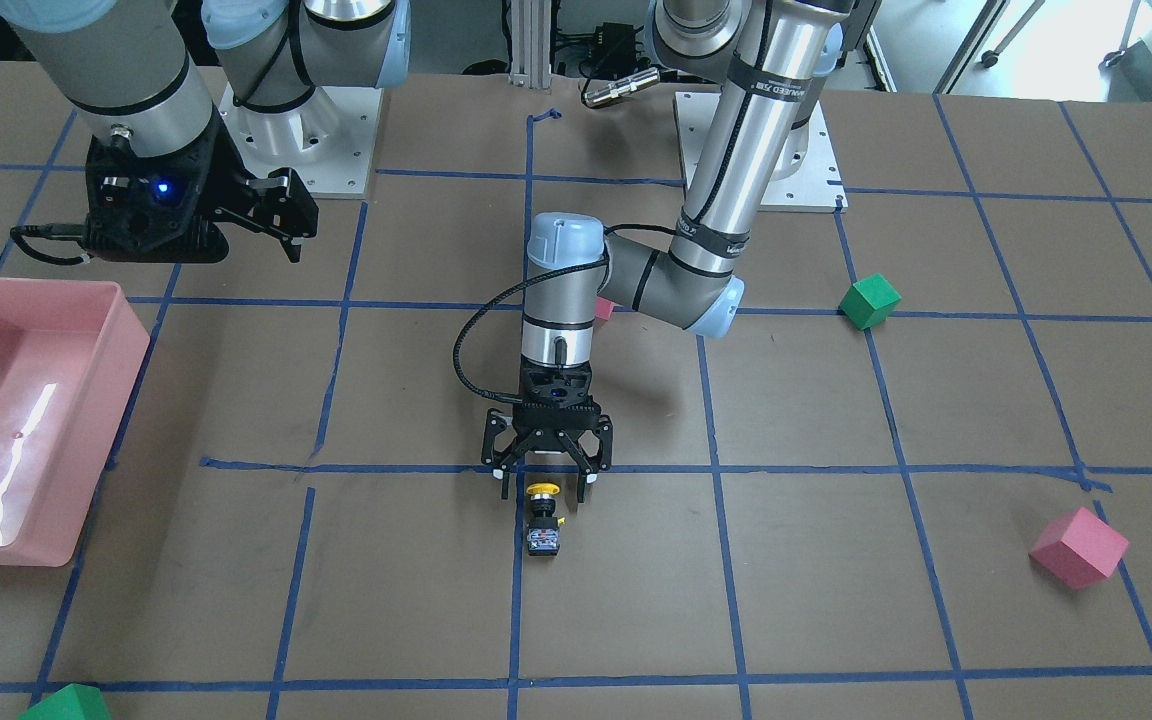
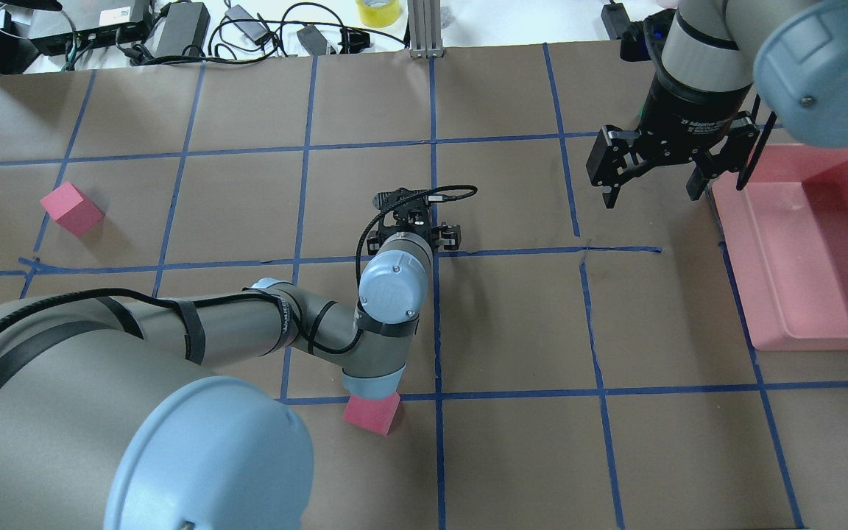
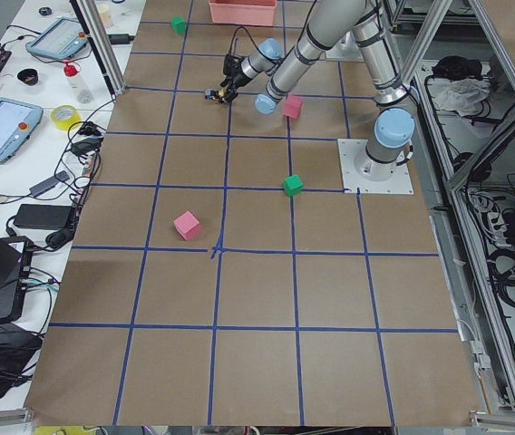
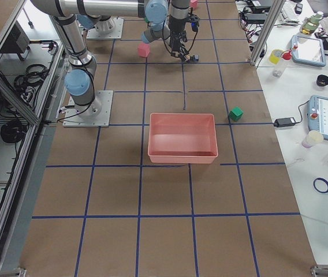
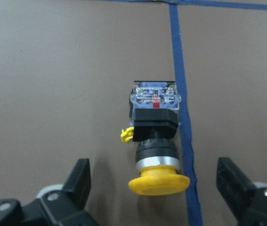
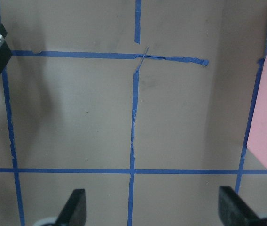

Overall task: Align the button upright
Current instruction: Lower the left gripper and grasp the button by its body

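Observation:
The button [image 1: 543,518] lies on its side on the brown table, next to a blue tape line. Its yellow cap [image 1: 542,490] points toward the robot and its black and clear-blue base points away. In the left wrist view the button [image 5: 154,136] lies between my fingers with its cap nearest the camera. My left gripper [image 1: 546,481] is open, points down and hovers just over the cap end, with one fingertip [image 5: 79,181] on each side and neither touching it. My right gripper [image 1: 276,215] is open and empty, high up near the pink bin, and also shows in the overhead view [image 2: 651,195].
A pink bin [image 1: 126,330] stands on the table's right side from the robot. A pink cube [image 1: 1079,547] and a green cube [image 1: 869,300] lie on the robot's left side. Another pink cube [image 2: 372,412] sits under my left elbow. A green cube [image 1: 66,705] lies at the far edge.

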### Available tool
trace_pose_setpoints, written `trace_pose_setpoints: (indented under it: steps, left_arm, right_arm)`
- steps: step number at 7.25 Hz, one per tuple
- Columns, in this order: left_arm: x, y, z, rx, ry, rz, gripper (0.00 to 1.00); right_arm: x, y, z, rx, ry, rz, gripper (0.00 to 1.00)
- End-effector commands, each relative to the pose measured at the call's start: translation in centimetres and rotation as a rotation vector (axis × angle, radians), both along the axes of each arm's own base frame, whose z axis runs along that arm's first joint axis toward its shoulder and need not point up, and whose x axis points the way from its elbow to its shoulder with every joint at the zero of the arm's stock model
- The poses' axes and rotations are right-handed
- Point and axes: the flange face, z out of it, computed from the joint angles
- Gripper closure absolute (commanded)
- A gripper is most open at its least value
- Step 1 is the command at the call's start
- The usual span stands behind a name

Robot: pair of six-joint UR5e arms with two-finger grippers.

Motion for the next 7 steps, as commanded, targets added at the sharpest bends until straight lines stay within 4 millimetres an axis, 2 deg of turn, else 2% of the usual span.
trace_pose_setpoints:
  steps: [1,3,5,7]
  left_arm:
    - [-0.1,0.0,-0.2,-0.020,-0.027,-0.037,0.23]
    - [-0.1,0.0,0.0,-0.024,-0.036,-0.048,0.69]
    - [-0.1,-0.1,0.5,-0.032,-0.034,-0.051,1.00]
    - [-0.4,-0.6,2.9,-0.064,-0.025,-0.053,1.00]
  right_arm:
    - [0.0,-0.1,1.2,-0.019,-0.008,0.009,0.00]
    - [0.3,-0.1,1.9,-0.027,-0.011,0.015,0.00]
    - [0.3,-0.1,1.9,-0.024,-0.011,0.014,0.00]
    - [0.2,-0.3,2.0,-0.034,-0.008,0.008,0.00]
